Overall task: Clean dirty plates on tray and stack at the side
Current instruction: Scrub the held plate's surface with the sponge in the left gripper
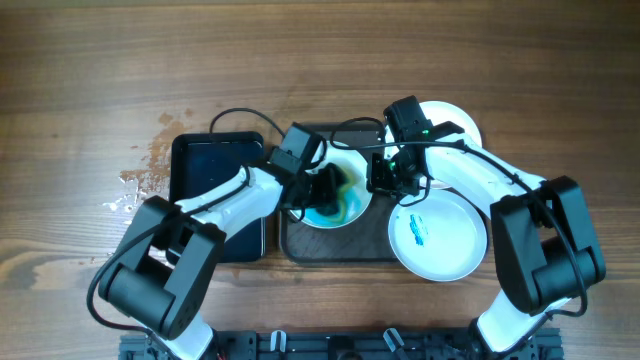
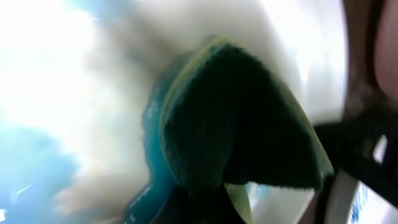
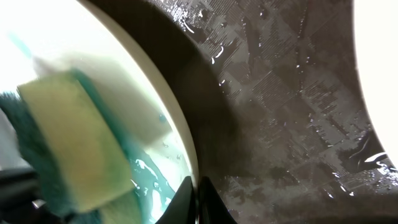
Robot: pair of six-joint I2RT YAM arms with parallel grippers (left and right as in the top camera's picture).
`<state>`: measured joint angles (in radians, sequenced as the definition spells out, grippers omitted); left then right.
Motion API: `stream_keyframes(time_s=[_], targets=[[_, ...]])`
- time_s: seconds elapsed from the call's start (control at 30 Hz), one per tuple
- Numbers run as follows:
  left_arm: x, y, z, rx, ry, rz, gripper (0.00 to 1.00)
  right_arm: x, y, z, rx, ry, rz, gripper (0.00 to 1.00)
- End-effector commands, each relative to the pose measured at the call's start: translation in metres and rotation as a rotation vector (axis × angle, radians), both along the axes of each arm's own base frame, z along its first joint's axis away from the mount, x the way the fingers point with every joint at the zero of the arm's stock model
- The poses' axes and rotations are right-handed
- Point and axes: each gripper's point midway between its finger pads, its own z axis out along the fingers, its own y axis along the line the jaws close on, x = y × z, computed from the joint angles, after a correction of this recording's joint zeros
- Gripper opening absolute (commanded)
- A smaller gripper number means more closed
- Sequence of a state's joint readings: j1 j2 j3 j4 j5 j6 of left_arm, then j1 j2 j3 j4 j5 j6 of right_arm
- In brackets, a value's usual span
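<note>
A brown wooden table (image 1: 80, 60) filled the overhead view, with wet patches (image 1: 140, 180) on it beside a glossy black tray (image 1: 205, 160) on the left.

Much was hard to read. The left wrist view was badly blurred, showing only the dark green scouring face of a sponge (image 2: 236, 124) against white glare and blue liquid. From overhead, both arms crossed the grey-brown tray (image 1: 300, 245) and covered most of its upper half. The third plate (image 1: 455, 115), at the tray's far right corner, was partly hidden by the right arm. Whether it rested on the tray or on the table could not be told.

The smeared plate (image 1: 352, 208) lay on the grey-brown tray, round and white, its middle washed with blue-green liquid. The second plate (image 1: 450, 240) lay to the right, overlapping the tray's right edge, with a small blue smear near its centre. In the right wrist view the tray's dotted floor was wet and beaded.

The left gripper (image 1: 315, 188) was clenched on the sponge, which pressed against the smeared plate's inner surface. Its yellow body and green pad showed in the right wrist view. The right gripper (image 3: 198, 202) was closed tight, its two dark tips pinching that plate's rim on the side nearest the second plate.
</note>
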<state>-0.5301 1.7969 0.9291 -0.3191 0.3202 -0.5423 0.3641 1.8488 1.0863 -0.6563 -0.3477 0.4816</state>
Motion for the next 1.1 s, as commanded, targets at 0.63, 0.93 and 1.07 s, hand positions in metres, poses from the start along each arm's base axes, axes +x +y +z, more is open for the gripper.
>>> stream_keyframes(time_s=[0.63,0.93,1.07], targets=[[-0.006,0.098,-0.037,0.384,0.084,0.344,0.04,-0.001,-0.01,-0.01,-0.047,0.008,-0.005,0.05],[-0.015,0.079,-0.037,0.328,0.111,0.278,0.04,-0.001,-0.01,-0.01,-0.047,0.007,-0.005,0.04],[-0.014,0.079,-0.037,0.33,0.106,0.279,0.04,-0.001,-0.01,-0.01,-0.047,0.006,-0.004,0.04]])
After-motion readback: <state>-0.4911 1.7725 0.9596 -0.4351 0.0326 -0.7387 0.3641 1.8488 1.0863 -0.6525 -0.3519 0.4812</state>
